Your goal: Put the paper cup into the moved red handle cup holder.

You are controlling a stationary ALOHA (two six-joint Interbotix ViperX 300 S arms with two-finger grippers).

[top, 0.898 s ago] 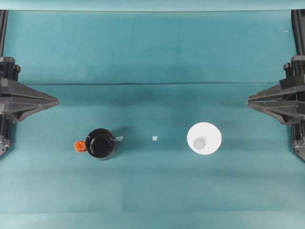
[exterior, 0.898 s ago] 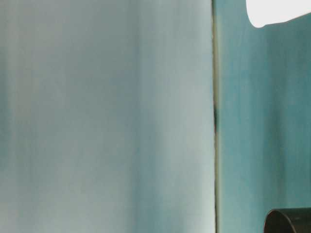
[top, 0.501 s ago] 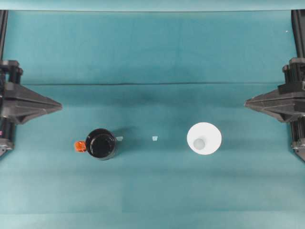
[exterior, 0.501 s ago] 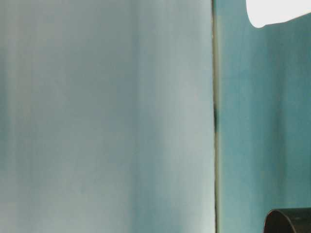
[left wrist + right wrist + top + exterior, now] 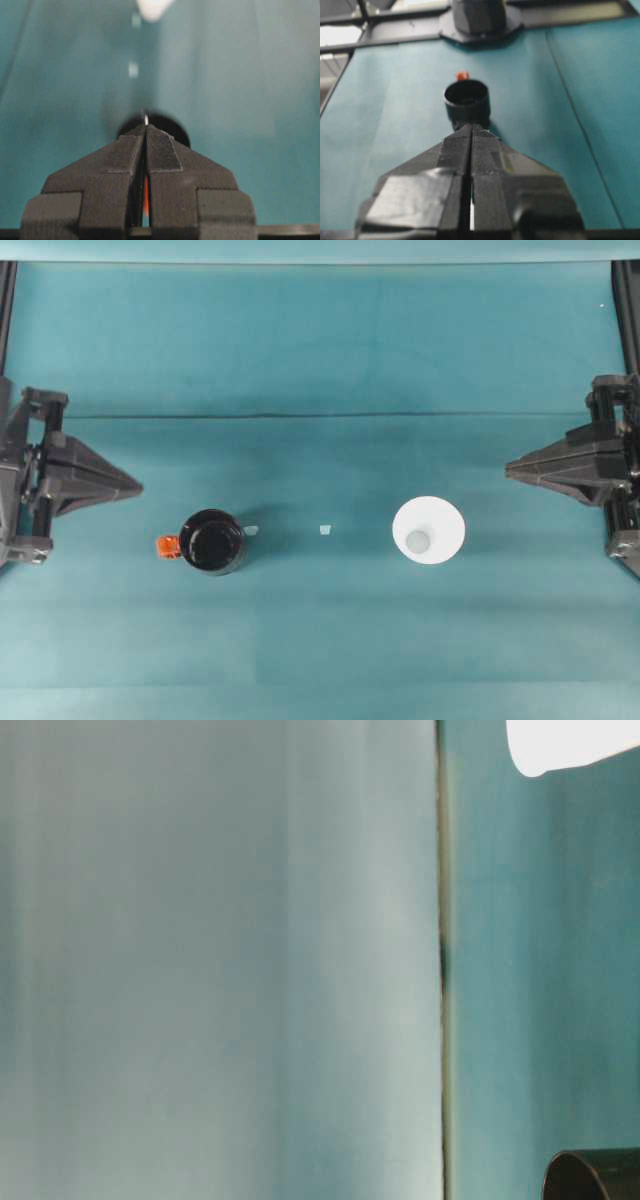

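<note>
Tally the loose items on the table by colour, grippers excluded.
White: 1, the paper cup
Black with a red handle stub: 1, the red handle cup holder
Pale scraps on the cloth: 2, one right beside the holder and one between holder and cup; too small to tell what they are
Total: 4

Teal table cloth [image 5: 320, 340], two small pale tape bits [image 5: 324, 530] near centre.

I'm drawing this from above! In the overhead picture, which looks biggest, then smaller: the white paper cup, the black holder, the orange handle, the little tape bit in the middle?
1. paper cup, widest
2. black holder, a bit narrower
3. orange handle
4. tape bit, tiniest
</note>
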